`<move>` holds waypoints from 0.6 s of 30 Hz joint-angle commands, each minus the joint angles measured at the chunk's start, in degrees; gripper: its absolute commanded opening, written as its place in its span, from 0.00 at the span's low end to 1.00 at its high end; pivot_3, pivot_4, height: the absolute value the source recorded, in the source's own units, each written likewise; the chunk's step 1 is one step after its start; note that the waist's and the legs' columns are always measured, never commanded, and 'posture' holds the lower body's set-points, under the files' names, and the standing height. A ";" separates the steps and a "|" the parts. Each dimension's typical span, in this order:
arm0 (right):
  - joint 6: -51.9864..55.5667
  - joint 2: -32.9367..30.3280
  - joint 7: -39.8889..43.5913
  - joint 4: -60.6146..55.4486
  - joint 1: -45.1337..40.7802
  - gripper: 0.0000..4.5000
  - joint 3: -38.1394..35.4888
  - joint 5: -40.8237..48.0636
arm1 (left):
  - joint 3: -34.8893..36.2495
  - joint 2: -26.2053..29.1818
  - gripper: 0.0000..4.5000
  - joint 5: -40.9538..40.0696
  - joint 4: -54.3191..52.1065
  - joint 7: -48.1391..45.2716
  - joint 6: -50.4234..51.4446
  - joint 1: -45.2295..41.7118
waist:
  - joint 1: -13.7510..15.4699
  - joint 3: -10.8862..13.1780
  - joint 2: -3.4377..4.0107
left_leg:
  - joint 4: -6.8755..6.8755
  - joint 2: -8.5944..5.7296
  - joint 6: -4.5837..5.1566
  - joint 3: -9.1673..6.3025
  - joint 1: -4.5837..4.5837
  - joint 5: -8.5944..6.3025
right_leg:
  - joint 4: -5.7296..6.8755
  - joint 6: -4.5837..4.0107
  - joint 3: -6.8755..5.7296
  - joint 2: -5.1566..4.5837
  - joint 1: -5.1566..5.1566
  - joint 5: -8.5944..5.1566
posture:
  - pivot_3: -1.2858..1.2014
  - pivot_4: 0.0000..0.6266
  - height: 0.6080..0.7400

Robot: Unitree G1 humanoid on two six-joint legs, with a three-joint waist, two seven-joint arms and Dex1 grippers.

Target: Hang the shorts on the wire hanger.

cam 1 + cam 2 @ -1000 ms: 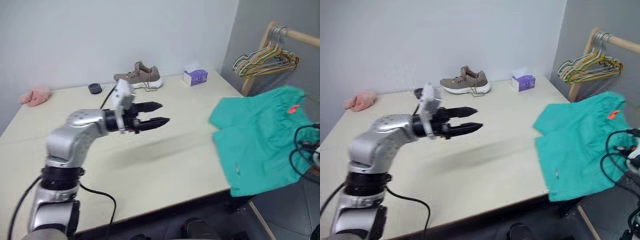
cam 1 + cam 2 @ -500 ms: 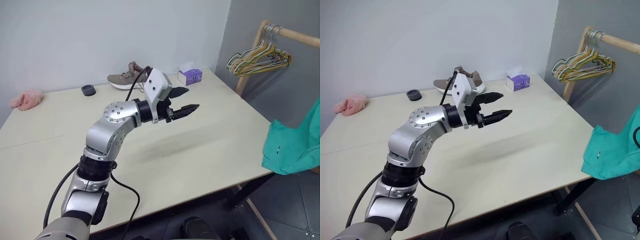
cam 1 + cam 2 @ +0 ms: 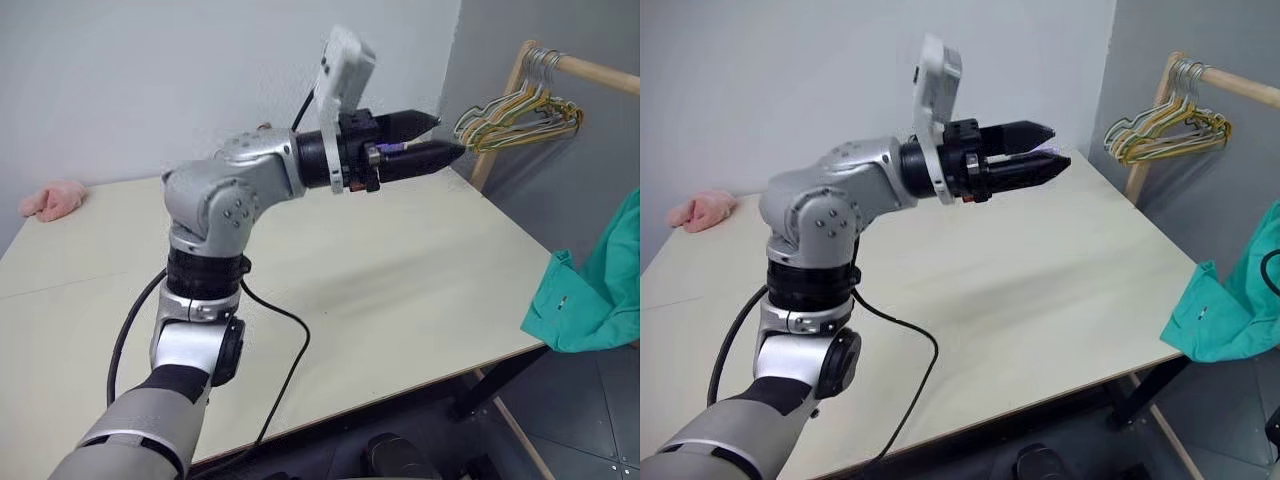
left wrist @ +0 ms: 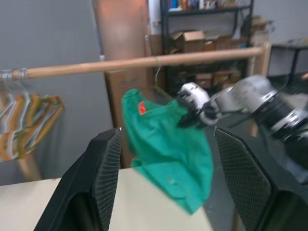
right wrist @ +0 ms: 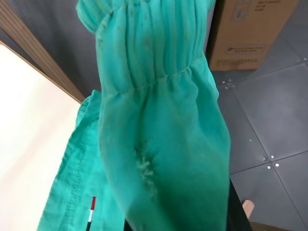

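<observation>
The teal-green shorts (image 3: 588, 300) hang past the table's right edge, bunched at the gathered waistband (image 5: 154, 53). In the left wrist view my right gripper (image 4: 188, 115) is shut on their upper edge, beside the orange tag (image 4: 142, 108). A thin wire hook (image 4: 157, 72) hangs on the wooden rod just above them. It looks like the wire hanger's hook, and its body is hidden behind the cloth. My left gripper (image 3: 432, 140) is raised high over the table. It points right toward the rack, open, with nothing between its fingers (image 4: 103, 183).
A bunch of yellow, green and white hangers (image 3: 515, 112) hangs on the wooden rack (image 3: 592, 70) at the far right. A pink cloth (image 3: 50, 198) lies at the table's (image 3: 400, 280) far left. A cardboard box (image 5: 260, 24) stands on the floor beyond the shorts.
My left gripper has risen and swung right toward the rack, still open. The shorts in my right gripper went from over the table's right corner to beyond its edge. The camera also turned.
</observation>
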 commanded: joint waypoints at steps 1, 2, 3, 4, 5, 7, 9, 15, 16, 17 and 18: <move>0.35 -0.08 -0.42 -2.58 -1.58 0.00 -0.93 1.20 | -0.52 2.15 0.72 -1.59 -0.33 -4.99 -0.25 -1.24 | -0.11 0.01 0.01 | 0.00 0.02 0.00 -0.01 0.01 0.00 | 0.00 0.00 0.00 0.01 0.00 0.00 | 0.39 0.00 1.00; 0.49 0.08 -0.31 -2.90 -1.54 0.00 -0.93 1.37 | -1.31 2.76 0.72 -0.52 -0.20 -5.90 -1.33 -1.04 | -0.14 0.01 0.01 | 0.00 0.02 -0.01 -0.01 0.04 0.00 | 0.00 0.00 0.00 0.02 0.00 0.00 | 0.39 0.00 1.00; 0.48 0.26 -0.06 -3.39 -1.42 0.00 -0.83 1.58 | -1.94 3.21 0.72 0.65 0.18 -6.41 -2.47 -0.94 | -0.17 0.01 0.02 | 0.00 0.02 -0.01 -0.01 0.08 0.00 | 0.00 0.00 0.00 0.02 0.00 0.00 | 0.39 0.00 1.00; 0.47 0.38 0.09 -3.72 -1.33 0.00 -0.77 1.73 | -2.35 3.49 0.72 1.41 0.51 -6.71 -3.30 -0.89 | -0.23 0.01 0.02 | 0.00 0.03 -0.01 -0.01 0.13 0.00 | 0.00 0.00 0.01 0.02 0.00 0.00 | 0.39 0.00 1.00; 0.40 0.57 0.06 -4.06 -1.31 0.00 -0.92 1.86 | -2.77 3.74 0.72 2.20 0.75 -6.94 -4.23 -0.89 | -0.28 0.01 0.02 | 0.00 0.04 -0.01 0.00 0.14 0.00 | 0.00 0.00 0.02 0.02 0.00 0.00 | 0.39 0.00 1.00; 0.67 0.99 0.07 -5.10 -1.43 0.12 -1.15 2.34 | -3.54 3.99 0.73 3.35 0.90 -7.60 -5.80 -0.77 | -0.38 0.02 0.02 | 0.01 0.06 -0.01 0.00 0.13 0.00 | 0.00 0.00 0.02 0.01 0.00 0.00 | 0.39 0.00 1.00; 1.11 1.38 -0.22 -6.20 -1.55 0.24 -1.48 2.85 | -4.36 4.24 0.73 4.68 0.70 -8.14 -7.28 -0.50 | -0.46 0.03 0.04 | 0.00 0.07 -0.01 0.00 0.13 0.00 | 0.00 0.00 0.03 0.01 0.00 0.00 | 0.39 0.00 1.00; 0.39 2.87 -3.14 -10.74 -2.46 0.71 -4.41 3.18 | -4.77 4.10 0.73 6.26 1.24 -8.34 -9.01 -0.83 | -0.42 0.07 0.10 | 0.00 0.09 -0.01 0.00 0.12 0.00 | 0.00 0.00 0.04 0.01 -0.01 0.00 | 0.40 0.00 1.00; -0.82 3.00 -3.79 -12.01 -2.12 0.78 -4.53 2.76 | -4.73 4.15 0.73 6.61 1.44 -8.32 -9.22 -0.90 | -0.39 0.07 0.10 | -0.01 0.10 -0.01 -0.01 0.12 0.00 | 0.00 0.00 0.04 0.01 -0.02 0.00 | 0.40 0.00 1.00; -2.85 2.99 -4.37 -13.27 -1.52 0.87 -4.33 2.06 | -4.66 4.25 0.73 6.87 1.60 -8.34 -9.38 -0.93 | -0.34 0.07 0.10 | -0.01 0.10 -0.01 -0.01 0.11 0.00 | 0.00 0.00 0.04 0.01 -0.02 0.00 | 0.40 0.00 1.00; -5.97 2.70 -4.57 -14.53 -0.44 0.93 -3.59 1.10 | -4.60 4.39 0.73 6.99 1.58 -8.39 -9.38 -0.90 | -0.23 0.08 0.13 | -0.01 0.10 -0.01 -0.01 0.11 0.00 | 0.00 0.00 0.04 0.01 -0.02 0.00 | 0.40 0.00 1.00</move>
